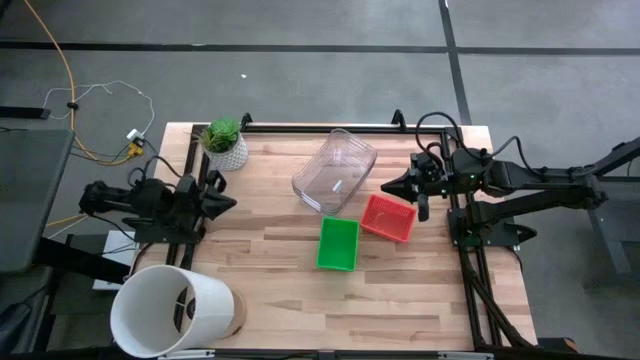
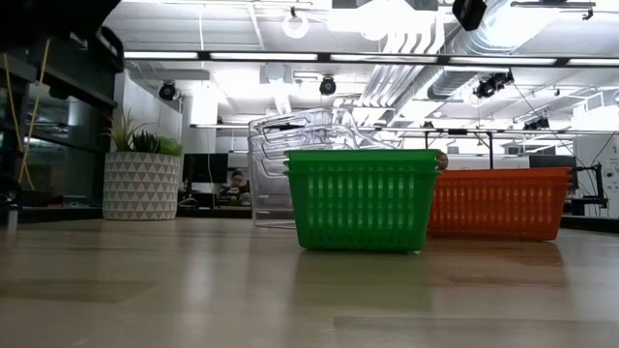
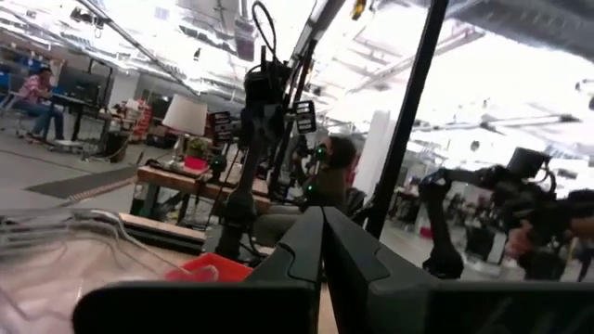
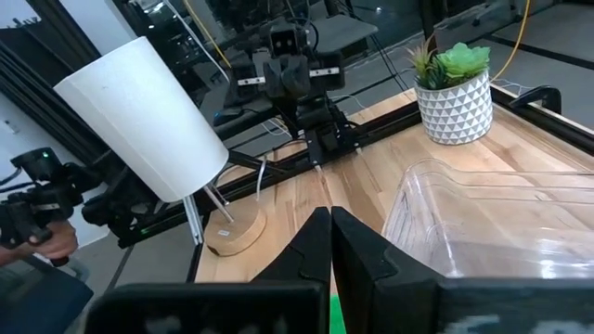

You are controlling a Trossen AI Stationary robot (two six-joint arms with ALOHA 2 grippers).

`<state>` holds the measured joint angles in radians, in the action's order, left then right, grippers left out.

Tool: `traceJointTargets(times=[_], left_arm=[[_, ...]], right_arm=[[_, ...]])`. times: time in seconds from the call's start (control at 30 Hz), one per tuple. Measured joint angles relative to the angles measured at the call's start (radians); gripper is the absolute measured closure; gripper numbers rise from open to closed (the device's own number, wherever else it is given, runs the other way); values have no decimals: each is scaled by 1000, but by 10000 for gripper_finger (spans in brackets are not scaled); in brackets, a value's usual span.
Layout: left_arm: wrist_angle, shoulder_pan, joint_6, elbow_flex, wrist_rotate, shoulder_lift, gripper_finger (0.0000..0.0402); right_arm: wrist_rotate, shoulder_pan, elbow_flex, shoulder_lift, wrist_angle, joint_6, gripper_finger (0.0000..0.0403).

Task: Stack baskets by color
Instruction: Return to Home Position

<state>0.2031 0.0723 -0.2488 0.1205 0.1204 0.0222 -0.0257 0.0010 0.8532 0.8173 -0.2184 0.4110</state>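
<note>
A green basket [image 1: 338, 244] rests on its base at mid-table, and it fills the middle of the low view as the green basket [image 2: 361, 200]. A red basket [image 1: 388, 217] sits on its base just right of it, turned a little; the low view shows the red basket [image 2: 498, 204] behind and to the right. My left gripper [image 1: 228, 204] is shut at the table's left edge, empty, drawn back over its base. My right gripper [image 1: 390, 186] is shut and empty above the table's right side, just beyond the red basket's far edge.
A clear plastic bin [image 1: 334, 170] lies tilted at the far middle. A potted plant [image 1: 225, 143] stands at the far left. A lamp with a white cylindrical shade [image 1: 170, 311] on a wooden base sits at the near left corner. Bare wood [image 1: 400, 300] spans the near side.
</note>
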Motion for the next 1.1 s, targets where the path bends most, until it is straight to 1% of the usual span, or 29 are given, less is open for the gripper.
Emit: traceJointTargets(times=[0.03,0.2,0.27,0.37,0.6,0.73,0.93,1.1], left_arm=[[7,0,-9,-23,4,-21,401],[46,0,-51,-89,16,-16,401],[10,0,-80,-113,16,-18,401],[-7,0,-97,-109,-25,-19,401],[-98,0,-100,-109,-31,-19,401],[-94,0,-97,-109,-31,-19,401],[-128,0,-56,-109,-31,-19,401],[-187,-8,-11,-109,-34,-19,401]], right_arm=[[0,0,0,0,-2,0,403],[0,0,0,0,-9,0,403],[0,0,0,0,-10,0,403],[-1,0,0,0,-10,0,403],[-2,0,0,0,-11,0,403],[-4,0,0,0,-10,0,403],[-4,0,0,0,-26,2,403],[-4,0,0,0,-87,64,403]])
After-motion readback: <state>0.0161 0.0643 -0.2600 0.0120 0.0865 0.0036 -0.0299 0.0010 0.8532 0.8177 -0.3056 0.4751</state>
